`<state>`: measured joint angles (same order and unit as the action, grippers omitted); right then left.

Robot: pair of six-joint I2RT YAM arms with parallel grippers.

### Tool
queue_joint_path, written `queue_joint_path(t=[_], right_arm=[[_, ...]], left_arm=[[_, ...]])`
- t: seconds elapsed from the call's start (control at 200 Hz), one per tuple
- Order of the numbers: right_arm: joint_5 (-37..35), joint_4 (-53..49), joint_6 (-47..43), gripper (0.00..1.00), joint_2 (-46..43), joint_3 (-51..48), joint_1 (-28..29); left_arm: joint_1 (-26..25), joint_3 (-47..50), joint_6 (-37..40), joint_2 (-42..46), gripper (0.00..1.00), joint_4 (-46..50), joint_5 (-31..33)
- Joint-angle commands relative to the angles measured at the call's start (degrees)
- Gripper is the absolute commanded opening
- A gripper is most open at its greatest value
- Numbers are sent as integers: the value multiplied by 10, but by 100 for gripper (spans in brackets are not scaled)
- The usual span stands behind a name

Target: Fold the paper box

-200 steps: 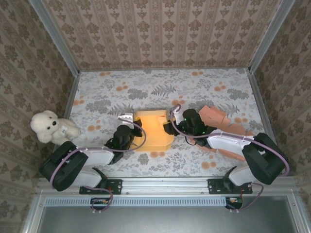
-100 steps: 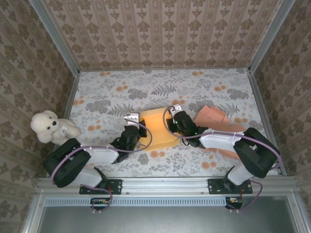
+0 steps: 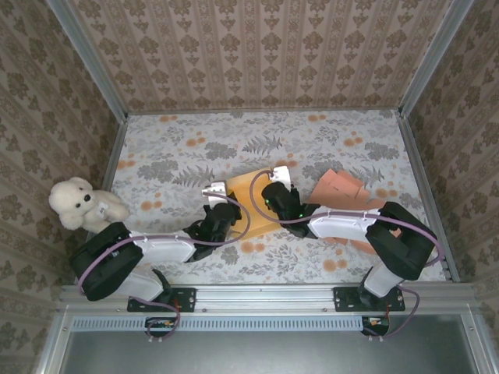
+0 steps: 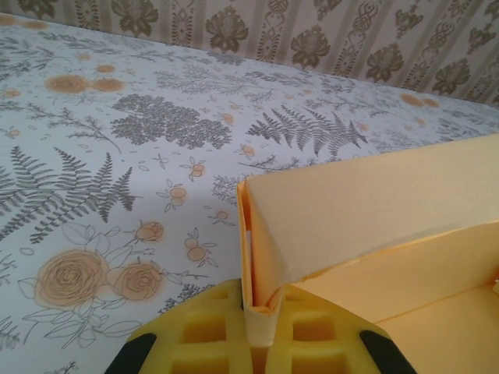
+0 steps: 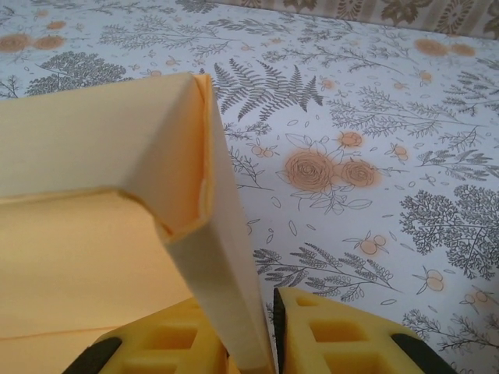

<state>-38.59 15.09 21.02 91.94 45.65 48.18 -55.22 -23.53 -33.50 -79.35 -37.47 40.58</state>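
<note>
The yellow paper box (image 3: 251, 195) lies mid-table, partly folded, with walls raised. My left gripper (image 3: 222, 212) holds its left side and my right gripper (image 3: 270, 200) its right side. In the left wrist view the left gripper (image 4: 261, 310) is shut on a doubled-over wall of the paper box (image 4: 351, 210), which rises straight out from between the yellow fingers (image 4: 203, 331). In the right wrist view a folded corner wall of the paper box (image 5: 222, 257) stands between the jaws of the right gripper (image 5: 248, 315), pressed against the left pad, with a thin dark line at the right pad.
A white teddy bear (image 3: 82, 204) sits at the left edge of the floral table (image 3: 312, 148). Flat salmon paper sheets (image 3: 343, 187) lie to the right of the box, partly under the right arm. Patterned walls enclose the table on three sides.
The right gripper has closed onto the box's wall and moved forward. The left gripper, still shut, has turned slightly. The box has turned and looks narrower between them.
</note>
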Motion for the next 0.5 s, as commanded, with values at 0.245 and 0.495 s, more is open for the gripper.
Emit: queue_joint_path(t=[0.245, 0.495], right_arm=[[151, 148, -24, 34, 21, -31, -18], [124, 195, -42, 34, 16, -43, -18]], left_arm=[[-8, -4, -22, 14, 0, 31, 45], [-9, -4, -17, 13, 0, 35, 39]])
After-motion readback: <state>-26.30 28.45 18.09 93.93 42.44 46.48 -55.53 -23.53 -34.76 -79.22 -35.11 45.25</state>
